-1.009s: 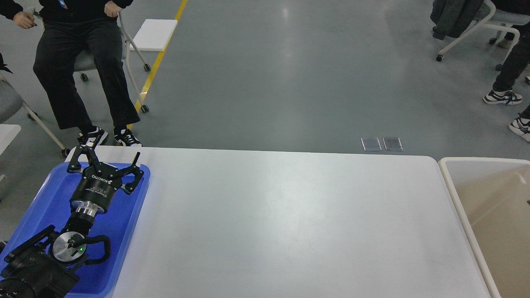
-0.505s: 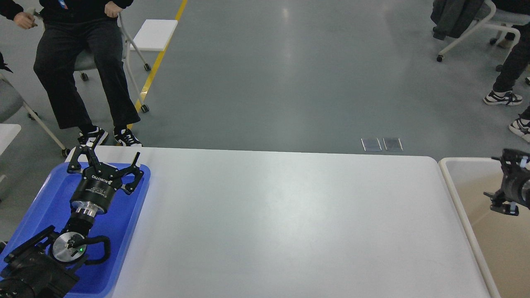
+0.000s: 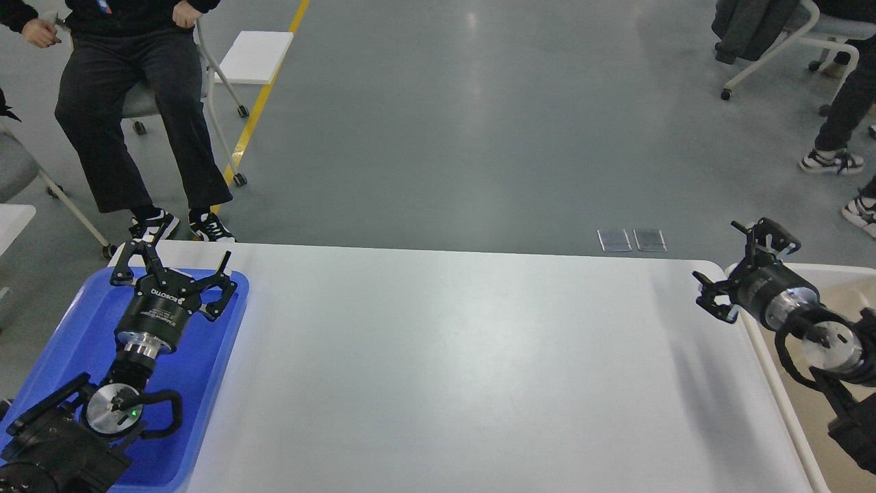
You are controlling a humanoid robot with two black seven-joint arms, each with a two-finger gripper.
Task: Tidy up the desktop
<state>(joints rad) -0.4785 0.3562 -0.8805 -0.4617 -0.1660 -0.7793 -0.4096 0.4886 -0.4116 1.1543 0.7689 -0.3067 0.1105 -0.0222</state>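
The desktop point(image 3: 465, 370) is a wide white tabletop with rounded corners and fills the lower part of the head view. Nothing lies on its bare surface. My left gripper point(image 3: 183, 255) is open and empty, hanging over the far end of a blue tray point(image 3: 72, 329) at the desktop's left edge. My right gripper point(image 3: 720, 255) is open and empty, above the desktop's far right corner, beside a beige bin point(image 3: 842, 281).
The beige white-rimmed bin stands off the right edge of the table. A seated person point(image 3: 130, 103) on a wheeled chair is beyond the far left corner. More chairs and feet point(image 3: 828, 161) are at the far right. Grey floor lies beyond the table.
My right arm has come into view from the right, moving left from over the bin to the desktop's far right corner. My left arm has not moved.
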